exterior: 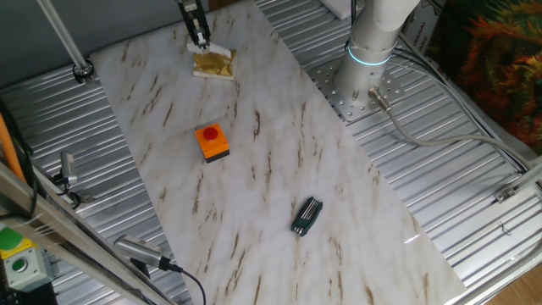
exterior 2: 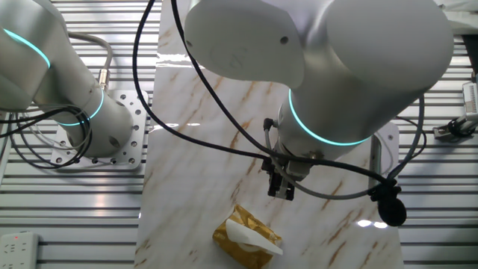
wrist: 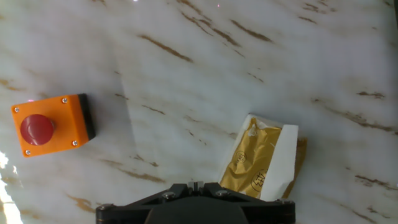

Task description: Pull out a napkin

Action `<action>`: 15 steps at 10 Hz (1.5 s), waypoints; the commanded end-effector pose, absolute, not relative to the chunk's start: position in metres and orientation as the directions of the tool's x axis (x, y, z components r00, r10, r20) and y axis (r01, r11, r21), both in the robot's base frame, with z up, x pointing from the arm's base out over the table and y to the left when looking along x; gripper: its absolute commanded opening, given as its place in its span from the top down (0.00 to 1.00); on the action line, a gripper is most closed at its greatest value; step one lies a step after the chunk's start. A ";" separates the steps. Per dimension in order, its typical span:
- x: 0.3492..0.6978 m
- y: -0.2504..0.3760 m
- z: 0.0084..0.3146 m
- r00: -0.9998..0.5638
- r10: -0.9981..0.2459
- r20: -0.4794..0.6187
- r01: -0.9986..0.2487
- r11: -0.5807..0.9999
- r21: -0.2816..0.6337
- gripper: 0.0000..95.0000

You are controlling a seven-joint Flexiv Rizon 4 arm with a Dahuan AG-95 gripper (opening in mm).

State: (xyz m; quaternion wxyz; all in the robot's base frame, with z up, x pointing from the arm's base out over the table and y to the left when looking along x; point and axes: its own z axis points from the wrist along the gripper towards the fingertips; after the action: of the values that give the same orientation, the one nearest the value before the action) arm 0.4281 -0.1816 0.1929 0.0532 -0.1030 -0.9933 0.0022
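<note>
— Where do the jaws (exterior: 200,38) stand?

— Above the far end of the marble counter (exterior: 254,169), hanging over the gold tissue pack (exterior: 212,63). From the other fixed view the jaws (exterior 2: 282,191) sit above and just beyond the pack (exterior 2: 246,237), apart from it, with nothing between the fingers.

— Open or closed?

— The fingers are closed together.

— And the napkin?

— A white napkin (exterior 2: 254,237) pokes from the top of the pack, below the jaws. In the hand view the napkin (wrist: 280,162) shows as a white strip along one side of the pack (wrist: 252,165), just ahead of the hand and to its right.

— What else lies on the counter?

— An orange box with a red button (exterior: 212,141), well apart from the jaws toward mid-counter; the hand view shows the box (wrist: 51,124) far to the left. A small dark tool (exterior: 306,216) lies farther off still.
</note>
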 end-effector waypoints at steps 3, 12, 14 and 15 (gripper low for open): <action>0.428 -0.181 0.194 -0.972 0.209 0.109 0.209 0.978 -0.013 1.00; 0.429 -0.184 0.193 -0.970 0.216 0.108 0.216 0.976 -0.012 1.00; 0.429 -0.189 0.189 -0.973 0.204 0.104 0.204 0.979 -0.008 1.00; 0.430 -0.193 0.188 -0.974 0.201 0.103 0.201 0.980 -0.006 1.00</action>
State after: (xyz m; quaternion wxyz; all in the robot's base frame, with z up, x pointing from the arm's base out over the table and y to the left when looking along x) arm 0.4309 -0.1978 0.1855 0.0497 -0.0995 -0.9938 -0.0011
